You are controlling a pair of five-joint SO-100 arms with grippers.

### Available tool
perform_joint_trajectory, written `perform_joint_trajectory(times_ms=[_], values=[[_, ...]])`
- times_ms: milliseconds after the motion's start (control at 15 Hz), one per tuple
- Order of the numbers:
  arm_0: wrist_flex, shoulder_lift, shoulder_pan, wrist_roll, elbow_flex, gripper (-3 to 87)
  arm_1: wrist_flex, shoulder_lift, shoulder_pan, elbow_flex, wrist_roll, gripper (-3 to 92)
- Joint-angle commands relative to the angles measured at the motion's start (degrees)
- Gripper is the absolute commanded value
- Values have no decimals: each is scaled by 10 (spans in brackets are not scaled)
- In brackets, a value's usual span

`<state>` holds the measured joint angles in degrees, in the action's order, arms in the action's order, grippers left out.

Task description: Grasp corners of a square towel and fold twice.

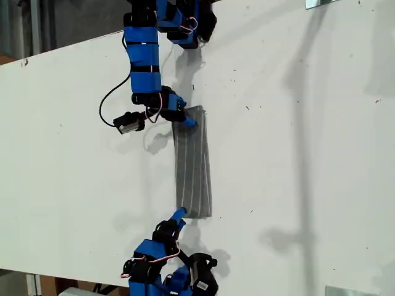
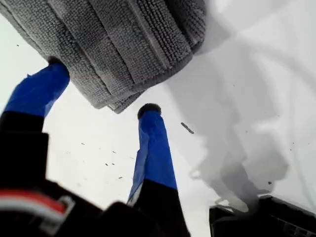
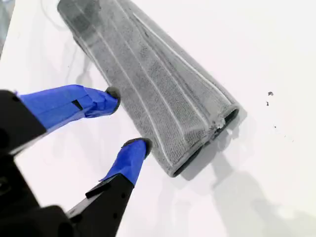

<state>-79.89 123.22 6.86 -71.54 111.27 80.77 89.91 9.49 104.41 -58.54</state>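
The grey striped towel (image 1: 194, 166) lies folded into a narrow strip on the white table (image 1: 296, 154), running from the far arm to the near arm. My first gripper (image 1: 187, 121) (image 2: 101, 86) is open at the strip's far end. One towel corner (image 2: 116, 104) sits between its fingers, and the cloth (image 2: 123, 39) overlaps one fingertip (image 2: 53, 66). My second gripper (image 1: 179, 214) (image 3: 126, 121) is open beside the strip's near end, on the exterior view's left. Its fingertips (image 3: 139, 144) hover above the long edge of the towel (image 3: 163, 84). The near end's layers gape open at a corner (image 3: 224, 118).
The arm bases stand at the exterior view's top (image 1: 179, 18) and bottom (image 1: 185, 277). A black cable (image 1: 108, 105) loops off the far arm. Metal plates sit at the table's right corners (image 1: 321, 3) (image 1: 349, 290). The table edge (image 1: 62, 46) runs along the exterior view's upper left.
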Motion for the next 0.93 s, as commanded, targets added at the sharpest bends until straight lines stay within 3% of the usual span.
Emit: perform_joint_trajectory(times_ms=[0,200,400,667,733,800,867], values=[[52,56,47,20,84,154,-11,35,19,8,14,335],[158,68,96,15,243,154,-56,-15,35,36,25,413],[209,122,135,-14,374,154,-69,-89,33,40,13,321],[185,310,192,-9,497,154,-88,-94,30,83,-4,307],[184,317,207,-7,515,154,-96,-94,28,97,-4,228],[188,317,220,-4,530,154,-96,-88,26,112,-16,-1],[184,329,221,-3,531,154,-103,-64,24,137,-30,-1]])
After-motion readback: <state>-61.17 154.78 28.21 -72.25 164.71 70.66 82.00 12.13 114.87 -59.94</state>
